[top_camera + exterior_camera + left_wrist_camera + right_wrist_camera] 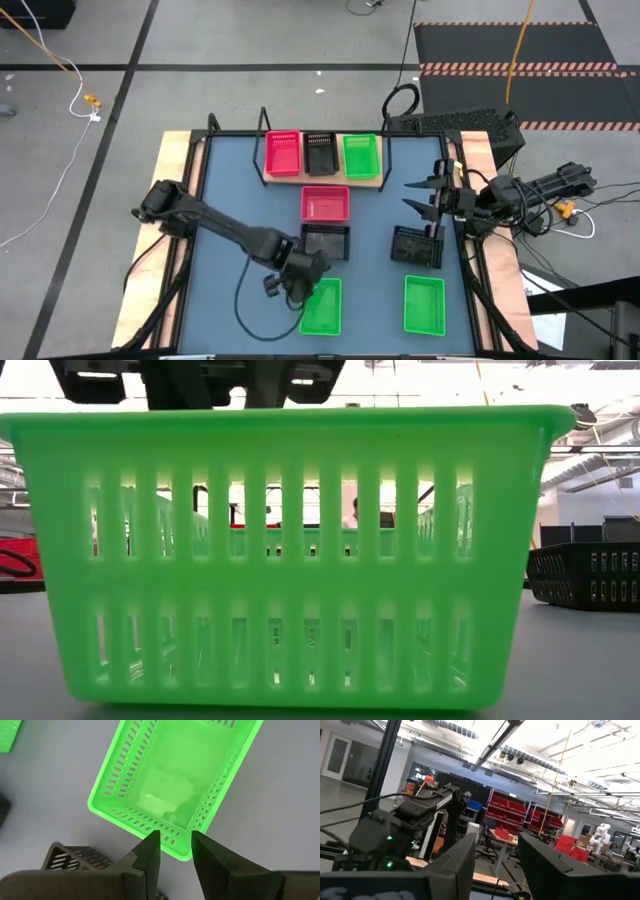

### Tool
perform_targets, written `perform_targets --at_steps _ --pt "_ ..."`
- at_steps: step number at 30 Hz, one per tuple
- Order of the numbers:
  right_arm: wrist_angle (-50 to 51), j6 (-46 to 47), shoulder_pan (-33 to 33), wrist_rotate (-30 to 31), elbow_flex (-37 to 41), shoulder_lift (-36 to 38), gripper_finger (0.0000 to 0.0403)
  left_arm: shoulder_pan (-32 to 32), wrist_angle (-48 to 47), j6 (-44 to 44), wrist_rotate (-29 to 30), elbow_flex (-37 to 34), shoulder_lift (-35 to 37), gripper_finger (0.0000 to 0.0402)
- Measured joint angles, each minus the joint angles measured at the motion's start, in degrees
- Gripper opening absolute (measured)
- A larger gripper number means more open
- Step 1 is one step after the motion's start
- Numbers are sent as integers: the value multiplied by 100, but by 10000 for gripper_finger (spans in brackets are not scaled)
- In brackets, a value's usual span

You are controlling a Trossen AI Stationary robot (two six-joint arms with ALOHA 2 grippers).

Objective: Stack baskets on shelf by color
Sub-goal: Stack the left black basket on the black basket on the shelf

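Eight baskets to count in the high view: two red, three black, three green. On the shelf point(290, 180), side by side in one row, a red one point(283, 153), a black one point(321, 152) and a green one point(361, 156); impossible to tell whether any of these hides another basket inside. Just in front of the shelf on the table, a second red basket point(325, 203), then a black basket point(325, 241) directly after it, and farther from the shelf a green basket point(322, 305). To the right of these, well apart from the shelf, another black basket point(417, 245) and another green basket point(424, 303). Above the short wall of the green basket point(165, 775), on its side nearer to the shelf, the left gripper point(300, 280) point(175, 847), jaws narrowly apart with the rim seen in the gap; touching or not, cannot say. Off the shelf's right front corner, the right gripper point(418, 196) point(497, 865), raised, jaws partly open, holding nothing. In the low view, almost everything hidden behind one green basket point(300, 560); beside it only a cut-off black basket point(590, 575) and a sliver of red.
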State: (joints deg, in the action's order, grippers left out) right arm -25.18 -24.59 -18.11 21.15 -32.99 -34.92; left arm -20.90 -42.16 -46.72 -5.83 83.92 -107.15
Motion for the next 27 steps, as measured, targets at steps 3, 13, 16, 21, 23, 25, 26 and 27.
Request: perform_targets --at_steps 3,13,16,21,23,25,26,27 --pt "-95 197 0 0 0 -23 141 -177 116 800 286 0 -2 113" --pt "-378 484 0 -2 0 -188 141 -439 -22 2589 1025 2 501 113" --pt "-373 423 0 -2 0 -188 141 -270 249 2668 1071 2 641 113" --pt "-375 210 0 -2 -2 -188 141 29 510 3768 1074 7 585 113" --pt "-393 174 0 -2 -1 -188 141 153 584 4282 1078 9 468 113" --pt "-421 140 0 -2 -2 -185 141 241 495 4465 1082 2 380 113" --pt "-419 138 0 -1 -1 -185 141 273 509 4461 1052 0 358 113" --pt "-425 135 2 -1 0 -185 141 300 541 4370 998 0 356 113"
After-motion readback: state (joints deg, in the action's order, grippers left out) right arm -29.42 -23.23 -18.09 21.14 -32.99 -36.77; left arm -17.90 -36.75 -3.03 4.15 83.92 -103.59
